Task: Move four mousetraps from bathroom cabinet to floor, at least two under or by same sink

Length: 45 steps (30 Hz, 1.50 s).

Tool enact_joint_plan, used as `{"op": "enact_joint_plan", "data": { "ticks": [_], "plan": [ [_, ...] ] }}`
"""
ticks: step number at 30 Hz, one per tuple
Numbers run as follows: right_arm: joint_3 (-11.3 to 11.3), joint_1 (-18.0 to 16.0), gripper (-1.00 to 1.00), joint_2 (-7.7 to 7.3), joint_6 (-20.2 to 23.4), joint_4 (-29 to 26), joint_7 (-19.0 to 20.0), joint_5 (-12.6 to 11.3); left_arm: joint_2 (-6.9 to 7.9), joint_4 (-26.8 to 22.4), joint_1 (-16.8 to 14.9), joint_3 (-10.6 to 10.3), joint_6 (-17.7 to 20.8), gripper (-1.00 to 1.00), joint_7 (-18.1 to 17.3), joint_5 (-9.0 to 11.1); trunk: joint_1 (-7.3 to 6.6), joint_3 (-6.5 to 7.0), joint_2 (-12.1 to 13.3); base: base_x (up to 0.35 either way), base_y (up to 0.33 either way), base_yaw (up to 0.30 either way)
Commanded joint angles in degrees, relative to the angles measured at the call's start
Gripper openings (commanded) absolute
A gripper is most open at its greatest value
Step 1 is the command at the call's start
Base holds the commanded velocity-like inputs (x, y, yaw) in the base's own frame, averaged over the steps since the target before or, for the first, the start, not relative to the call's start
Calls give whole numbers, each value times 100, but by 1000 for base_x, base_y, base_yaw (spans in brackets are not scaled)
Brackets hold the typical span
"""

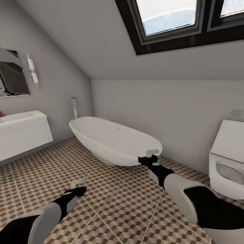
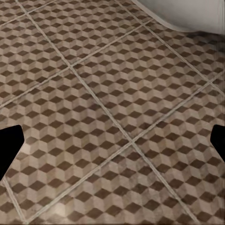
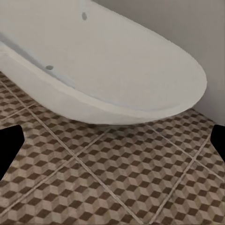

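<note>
head view: both empty pincers hang over bathroom floor (image 1: 112, 200) by bathtub (image 1: 112, 140).

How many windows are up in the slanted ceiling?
2. One big window pane sits in the middle of the dark frame at the top, and a second pane is at the top right corner, cut off by the picture's edge. More may lie beyond it.

The head camera looked forward and down from high up, across the floor (image 1: 112, 200) toward the tub (image 1: 112, 140). The left wrist camera faced tiles close ahead of its gripper. The right wrist camera faced the tub beyond its gripper; all shared the floor.
</note>
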Motion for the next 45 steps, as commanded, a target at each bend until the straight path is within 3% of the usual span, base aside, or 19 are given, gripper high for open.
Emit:
{"op": "enact_joint_plan", "data": {
  "ticks": [1, 3, 6, 11, 20, 32, 45],
  "plan": [
    [40, 109, 100, 22, -152, 7, -33, 14, -8, 56, 3, 24, -73, 100, -30, 5, 0, -5, -4, 0, 0, 0],
    [40, 524, 100, 98, -654, 7, -36, 22, -26, 165, 83, 13, -182, 100, -306, -4, 0, -5, -4, 0, 0, 0],
    [40, 772, 100, 137, -1025, 7, -43, 27, -22, 207, 152, 8, -228, 100, -650, -15, 0, -5, -4, 0, 0, 0],
    [40, 925, 100, 156, -1269, 7, -48, 33, 4, 228, 218, 4, -259, 100, -940, -27, 0, -5, -4, 0, 0, 0],
    [37, 1037, 100, 127, -1374, 7, -55, 49, 34, 232, 301, -1, -273, 100, -1002, -34, 0, -5, -4, 0, 0, 0],
    [38, 1495, 100, -125, -2103, 7, -48, 63, 168, 238, 430, -2, -543, 100, -1004, -35, 0, -5, -4, 0, 0, 0],
    [48, 1539, 100, -155, -2221, 7, -47, 58, 173, 232, 577, -4, -669, 100, -1006, -35, 0, -5, -4, 0, 0, 0]
  ]
}}
